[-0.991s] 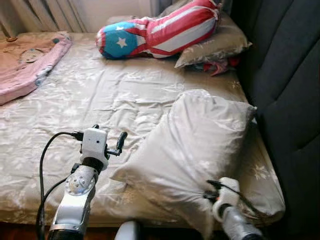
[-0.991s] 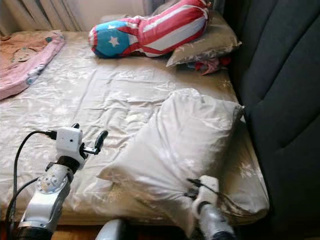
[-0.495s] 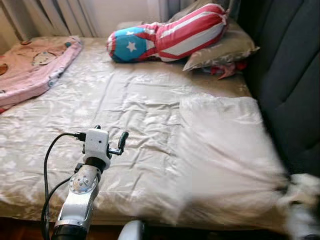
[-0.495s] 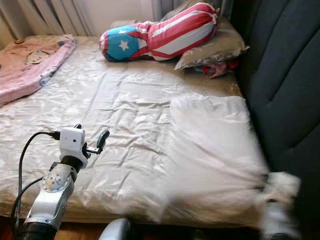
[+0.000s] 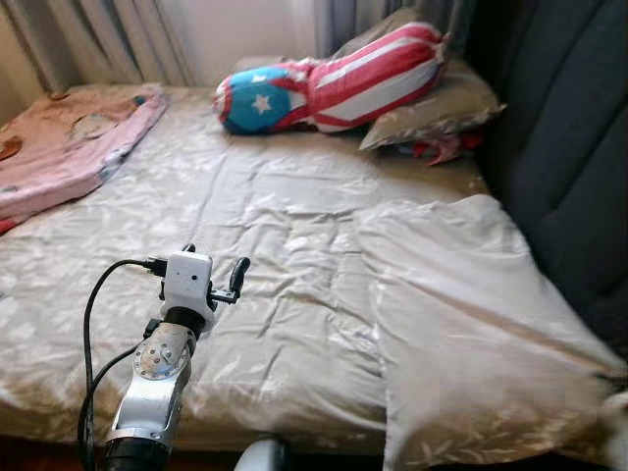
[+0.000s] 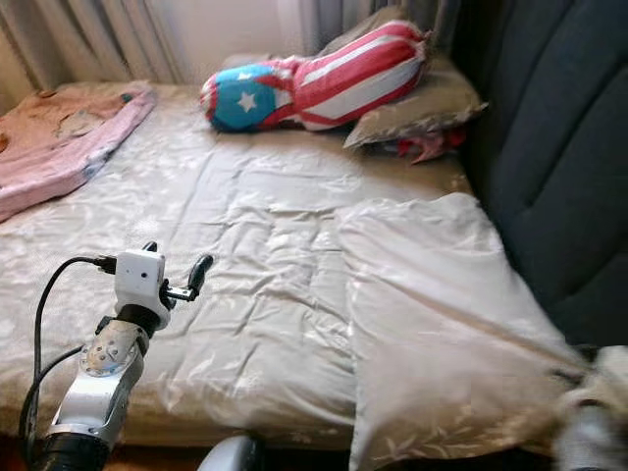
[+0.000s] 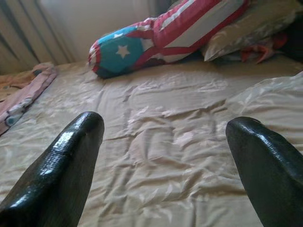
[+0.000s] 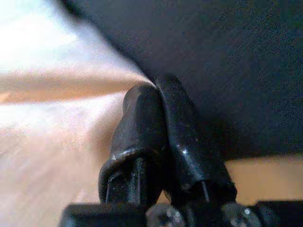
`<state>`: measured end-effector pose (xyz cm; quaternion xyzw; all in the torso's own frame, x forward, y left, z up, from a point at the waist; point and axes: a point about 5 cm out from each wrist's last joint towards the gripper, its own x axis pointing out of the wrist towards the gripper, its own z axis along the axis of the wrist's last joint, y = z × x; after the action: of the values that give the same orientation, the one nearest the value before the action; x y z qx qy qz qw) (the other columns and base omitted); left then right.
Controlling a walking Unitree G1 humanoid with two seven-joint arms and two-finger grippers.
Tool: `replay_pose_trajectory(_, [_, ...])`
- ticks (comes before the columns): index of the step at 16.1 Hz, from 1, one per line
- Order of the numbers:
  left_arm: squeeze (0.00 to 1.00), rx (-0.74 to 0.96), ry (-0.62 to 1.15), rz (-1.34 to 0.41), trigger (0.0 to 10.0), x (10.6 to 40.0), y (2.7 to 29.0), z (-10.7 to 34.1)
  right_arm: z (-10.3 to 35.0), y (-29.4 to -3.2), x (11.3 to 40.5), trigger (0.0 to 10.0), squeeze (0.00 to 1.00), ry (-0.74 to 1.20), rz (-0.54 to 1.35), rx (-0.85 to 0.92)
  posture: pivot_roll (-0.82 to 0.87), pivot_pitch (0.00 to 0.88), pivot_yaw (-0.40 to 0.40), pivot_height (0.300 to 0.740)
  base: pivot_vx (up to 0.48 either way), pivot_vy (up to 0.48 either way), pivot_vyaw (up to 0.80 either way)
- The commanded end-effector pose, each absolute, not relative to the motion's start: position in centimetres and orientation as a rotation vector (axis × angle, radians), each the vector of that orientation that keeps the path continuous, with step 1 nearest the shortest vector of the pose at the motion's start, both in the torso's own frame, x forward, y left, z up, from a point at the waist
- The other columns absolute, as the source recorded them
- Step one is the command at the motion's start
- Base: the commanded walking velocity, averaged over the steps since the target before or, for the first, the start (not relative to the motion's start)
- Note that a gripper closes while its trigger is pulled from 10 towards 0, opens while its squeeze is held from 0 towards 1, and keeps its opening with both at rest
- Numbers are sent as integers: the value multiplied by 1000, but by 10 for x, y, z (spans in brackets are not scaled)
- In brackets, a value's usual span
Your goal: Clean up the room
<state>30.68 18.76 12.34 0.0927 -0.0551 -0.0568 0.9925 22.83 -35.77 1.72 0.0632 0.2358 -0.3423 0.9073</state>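
A large beige pillow (image 5: 461, 314) lies flat on the right side of the bed (image 5: 245, 226), along the dark headboard. My right gripper (image 8: 152, 90) is shut on the pillow's near corner, at the bed's front right (image 6: 587, 392), where it looks blurred. My left gripper (image 5: 216, 259) hovers open over the front left of the sheet, holding nothing; between its fingers (image 7: 71, 161) I see wrinkled sheet.
At the bed's far end a red, white and blue star bolster (image 5: 334, 83) rests on another beige pillow (image 5: 446, 103), with a red item (image 5: 442, 149) beside it. A pink blanket (image 5: 59, 147) covers the far left. The padded headboard (image 5: 569, 147) walls the right side.
The pillow has swung from a slant to lie straight along the headboard, dragged rightward by my right gripper. The left arm has kept still. The camera has shifted slightly.
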Motion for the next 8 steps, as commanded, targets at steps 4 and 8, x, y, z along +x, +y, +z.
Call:
replay_pose_trajectory(4, [0,201,-101,-113,10000,306,189,118,0,-307,246,10000,0,514,-405,197,-44,39,-11,669,0,0,0])
replay_pose_trajectory(8, [0,142,-39,-87,10000,303,188,101,18,-292,264,10000,1000,327,-296,190,-49,34,-16,669,0,0,0])
